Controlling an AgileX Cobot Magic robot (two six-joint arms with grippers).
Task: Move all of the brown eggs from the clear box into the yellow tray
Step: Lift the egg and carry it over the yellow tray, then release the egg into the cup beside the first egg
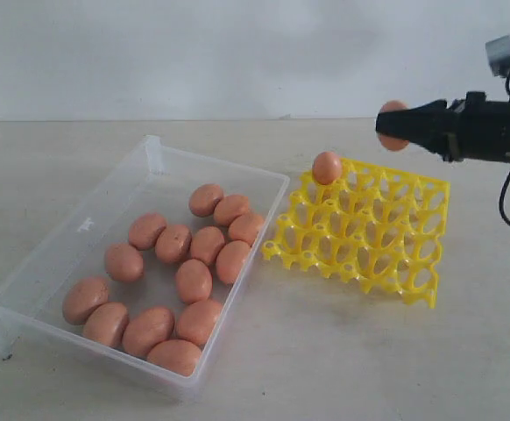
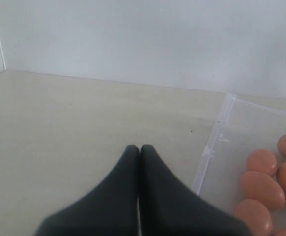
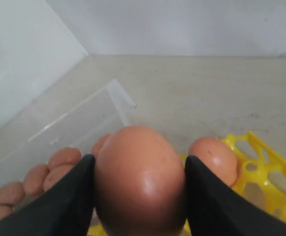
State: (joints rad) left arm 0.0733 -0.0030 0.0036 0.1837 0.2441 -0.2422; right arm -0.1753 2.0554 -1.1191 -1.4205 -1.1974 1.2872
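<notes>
The clear box (image 1: 106, 210) holds fourteen brown eggs (image 1: 193, 281), the yellow tray (image 1: 386, 237) one. The right gripper (image 3: 139, 164) clamps one egg (image 3: 139, 182); the left gripper (image 2: 139, 147) is closed tight, empty

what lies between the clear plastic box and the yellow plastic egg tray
Nothing but a bare strip of table parts the clear box and the yellow tray, per the exterior view.

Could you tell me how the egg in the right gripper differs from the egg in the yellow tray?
The gripped egg hangs in the air, clamped by the right gripper; the tray egg rests in a corner cup of the yellow tray. The gripped egg is pressed on two sides; no gripper touches the tray egg. Both are brown.
</notes>
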